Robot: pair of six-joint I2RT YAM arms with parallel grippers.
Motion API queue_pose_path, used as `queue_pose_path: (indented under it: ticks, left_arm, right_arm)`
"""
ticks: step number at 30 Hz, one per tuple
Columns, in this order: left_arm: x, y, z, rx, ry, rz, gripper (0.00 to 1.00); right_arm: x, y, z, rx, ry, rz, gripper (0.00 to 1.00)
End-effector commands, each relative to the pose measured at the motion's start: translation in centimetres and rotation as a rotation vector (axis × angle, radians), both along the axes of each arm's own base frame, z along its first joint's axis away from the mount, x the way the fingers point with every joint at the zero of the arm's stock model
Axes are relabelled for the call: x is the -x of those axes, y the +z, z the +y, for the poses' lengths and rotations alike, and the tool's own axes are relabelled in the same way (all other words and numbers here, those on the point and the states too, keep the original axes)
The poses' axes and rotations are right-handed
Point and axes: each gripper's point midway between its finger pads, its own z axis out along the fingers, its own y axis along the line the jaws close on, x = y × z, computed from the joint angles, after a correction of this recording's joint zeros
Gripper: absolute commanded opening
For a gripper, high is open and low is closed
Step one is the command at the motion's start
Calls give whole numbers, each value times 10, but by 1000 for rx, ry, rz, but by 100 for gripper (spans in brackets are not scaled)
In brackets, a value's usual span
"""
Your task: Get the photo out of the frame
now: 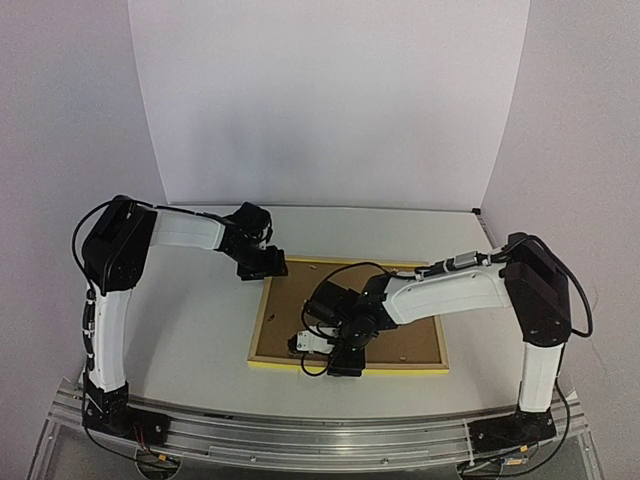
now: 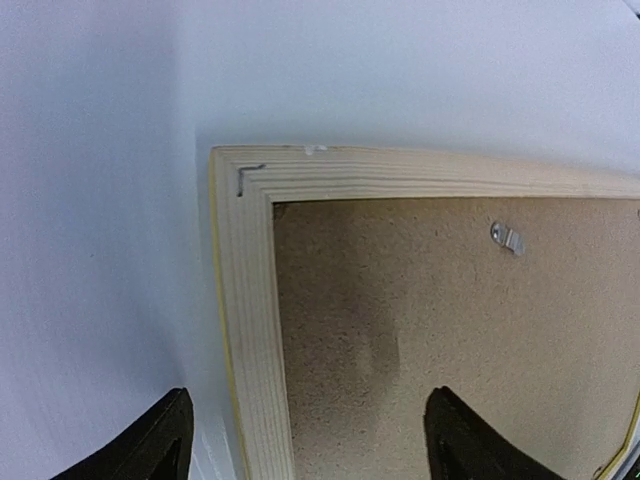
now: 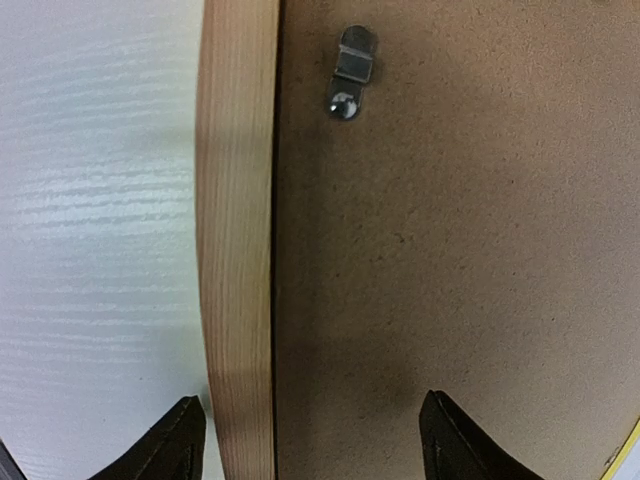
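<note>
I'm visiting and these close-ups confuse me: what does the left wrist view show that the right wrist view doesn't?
Only the left wrist view: a corner of the frame, with a small dark L-shaped mark at the joint. Only the right wrist view: a straight stretch of rail, no corner. Both: pale wood, brown backing board, a small metal clip on it, white table, and an open tool, the left tool and right tool, with fingertips either side of the rail.

The white counter (image 1: 190, 330) carries one item: the frame (image 1: 264, 315), lying flat and face down. Its pale wood back is uppermost, and a brown backing board (image 1: 295, 305) sits within the rails.
</note>
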Motion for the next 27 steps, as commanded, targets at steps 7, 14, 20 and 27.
queue_pose_path:
  ticks: [7, 14, 20, 27]
  left_arm:
    - [16, 105, 44, 19, 159, -198, 100]
    - [66, 110, 78, 65, 241, -177, 100]
    - [108, 97, 57, 250, 140, -58, 100]
    - [138, 78, 41, 374, 79, 76, 100]
  right_arm:
    - [12, -10, 14, -24, -81, 125, 33]
    - [5, 5, 20, -62, -193, 116, 0]
    - [10, 63, 42, -224, -169, 142, 0]
    - [19, 101, 48, -308, -172, 179, 0]
